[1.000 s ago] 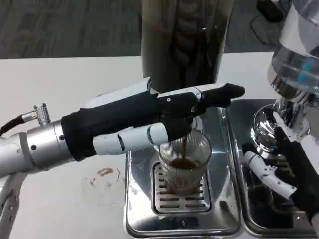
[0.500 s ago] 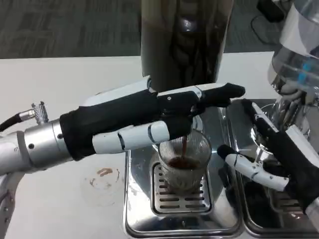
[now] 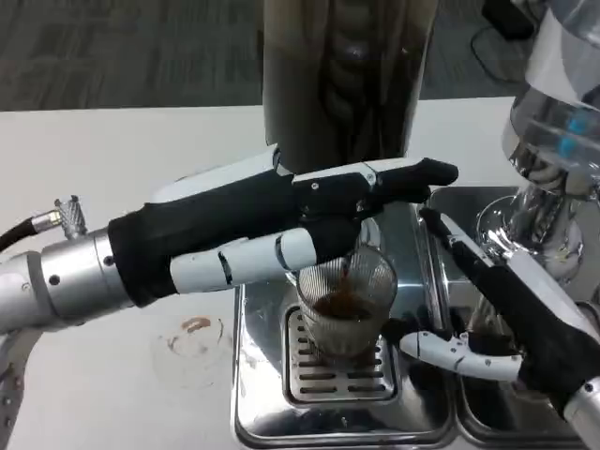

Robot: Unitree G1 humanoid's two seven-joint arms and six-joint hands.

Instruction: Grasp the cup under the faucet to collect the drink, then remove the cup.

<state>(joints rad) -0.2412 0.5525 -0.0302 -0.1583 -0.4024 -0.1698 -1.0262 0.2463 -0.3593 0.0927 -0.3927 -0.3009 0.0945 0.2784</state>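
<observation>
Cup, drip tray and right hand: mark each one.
cup (image 3: 345,314), head view, on its ribbed glass wall.
drip tray (image 3: 342,380), head view, on the slotted grate.
right hand (image 3: 511,319), head view, on its black middle.

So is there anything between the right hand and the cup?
Nothing visible. The right hand is open beside the cup, on its right, with a fingertip right up at it. The left hand is above the cup at the faucet, not between them.

White table (image 3: 112,150), grey floor (image 3: 122,47) beyond — carpet, perhaps
</observation>
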